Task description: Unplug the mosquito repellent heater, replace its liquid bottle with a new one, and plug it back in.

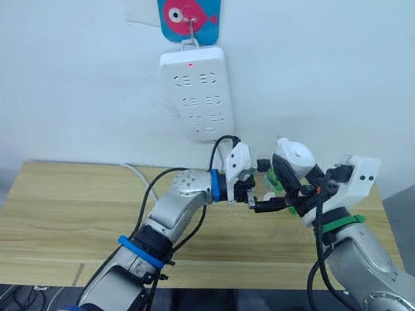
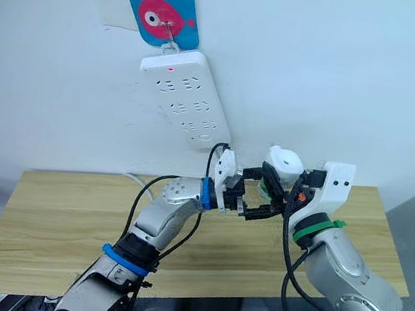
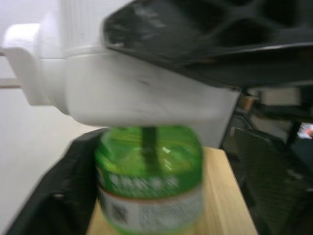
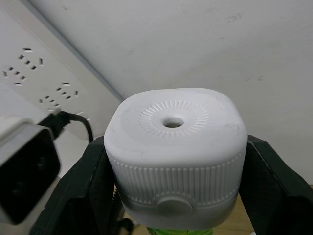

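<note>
1. While it is held in the air over the wooden table [image 1: 67, 205], well clear of the power strip [image 1: 197, 91] on the wall, the heater [image 1: 293, 154] sits unplugged between the two arms, with a green bottle [image 3: 149, 178] fixed beneath it.
2. The right gripper [image 4: 171, 196] is closed on the heater, one black finger on each ribbed side, top ring upward.
3. The left gripper [image 1: 264, 191] reaches in level from the left, its fingers either side of the bottle; whether they press the bottle cannot be told.
4. The step in hand appears to be passing the heater with its bottle to the right gripper. To do it well, the left fingers should likely open wide and back straight off the bottle while the right keeps the heater level and unmoving.
5. A tilted retreat risks knocking the bottle, a wick seen rising inside it, or spilling liquid over the table.
</note>
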Action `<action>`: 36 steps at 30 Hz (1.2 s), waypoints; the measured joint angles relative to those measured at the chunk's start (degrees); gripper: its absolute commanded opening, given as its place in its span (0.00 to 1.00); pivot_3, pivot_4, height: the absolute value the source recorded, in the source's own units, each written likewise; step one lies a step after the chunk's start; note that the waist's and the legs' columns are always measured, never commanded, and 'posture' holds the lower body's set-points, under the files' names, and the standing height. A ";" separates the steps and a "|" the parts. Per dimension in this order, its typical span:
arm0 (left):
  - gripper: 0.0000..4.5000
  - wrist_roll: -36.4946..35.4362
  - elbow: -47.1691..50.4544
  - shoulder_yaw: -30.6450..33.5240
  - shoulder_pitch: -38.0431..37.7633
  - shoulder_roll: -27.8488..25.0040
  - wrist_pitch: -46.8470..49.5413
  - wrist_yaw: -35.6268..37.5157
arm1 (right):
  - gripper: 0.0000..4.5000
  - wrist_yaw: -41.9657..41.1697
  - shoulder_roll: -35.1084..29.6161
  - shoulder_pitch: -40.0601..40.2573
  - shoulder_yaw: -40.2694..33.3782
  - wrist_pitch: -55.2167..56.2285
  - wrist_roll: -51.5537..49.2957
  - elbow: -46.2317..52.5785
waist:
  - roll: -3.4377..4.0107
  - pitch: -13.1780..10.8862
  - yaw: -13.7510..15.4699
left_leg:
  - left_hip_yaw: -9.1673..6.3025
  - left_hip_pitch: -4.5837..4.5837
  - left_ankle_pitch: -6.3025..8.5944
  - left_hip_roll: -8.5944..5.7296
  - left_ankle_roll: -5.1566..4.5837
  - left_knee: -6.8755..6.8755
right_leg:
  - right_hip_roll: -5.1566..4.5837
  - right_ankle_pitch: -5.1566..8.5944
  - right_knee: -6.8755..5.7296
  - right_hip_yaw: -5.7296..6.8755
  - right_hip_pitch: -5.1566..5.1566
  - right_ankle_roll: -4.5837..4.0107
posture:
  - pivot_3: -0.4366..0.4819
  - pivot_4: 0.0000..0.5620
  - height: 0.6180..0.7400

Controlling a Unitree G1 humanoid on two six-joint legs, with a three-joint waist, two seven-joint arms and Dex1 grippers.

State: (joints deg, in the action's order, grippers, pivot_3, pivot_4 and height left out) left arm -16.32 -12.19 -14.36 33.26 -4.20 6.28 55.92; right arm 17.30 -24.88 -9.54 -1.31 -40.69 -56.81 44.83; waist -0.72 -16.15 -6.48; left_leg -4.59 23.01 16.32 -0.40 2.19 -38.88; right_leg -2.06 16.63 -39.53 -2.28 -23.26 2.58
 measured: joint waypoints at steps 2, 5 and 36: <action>1.00 -0.53 0.34 0.59 0.65 -2.07 0.70 1.07 | 0.68 -0.70 -0.56 0.35 -0.50 0.01 1.53 0.04 | 0.00 0.00 0.05 | -0.01 0.00 0.00 0.00 0.00 0.00 | 0.00 0.00 0.00 0.00 0.00 0.00 | 0.29 0.41 1.00; 1.00 -1.90 0.98 3.68 2.10 -6.28 2.10 2.58 | 0.68 -1.97 -1.59 1.93 -1.97 0.02 3.51 0.10 | 0.02 0.02 0.04 | -0.02 0.00 0.00 0.00 0.00 0.01 | 0.00 0.00 -0.01 -0.01 -0.01 0.00 | 0.30 0.39 1.00; 1.00 -8.85 3.40 18.62 -3.24 -23.46 -1.31 5.37 | 0.68 -12.06 -2.75 1.68 -0.67 -1.31 5.58 3.99 | -0.11 0.31 2.50 | -0.20 -0.12 -0.14 0.00 0.16 -0.14 | 0.00 -0.15 -0.46 -0.01 -0.06 0.04 | 0.36 0.42 1.00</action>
State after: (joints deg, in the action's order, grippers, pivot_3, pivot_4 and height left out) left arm -25.17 -8.78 4.26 30.02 -27.67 4.96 61.30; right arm 5.23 -27.63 -7.85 -1.98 -41.99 -51.23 48.82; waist -0.83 -15.83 -3.98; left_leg -4.79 22.89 16.18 -0.40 2.34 -39.02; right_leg -2.06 16.48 -39.99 -2.29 -23.32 2.62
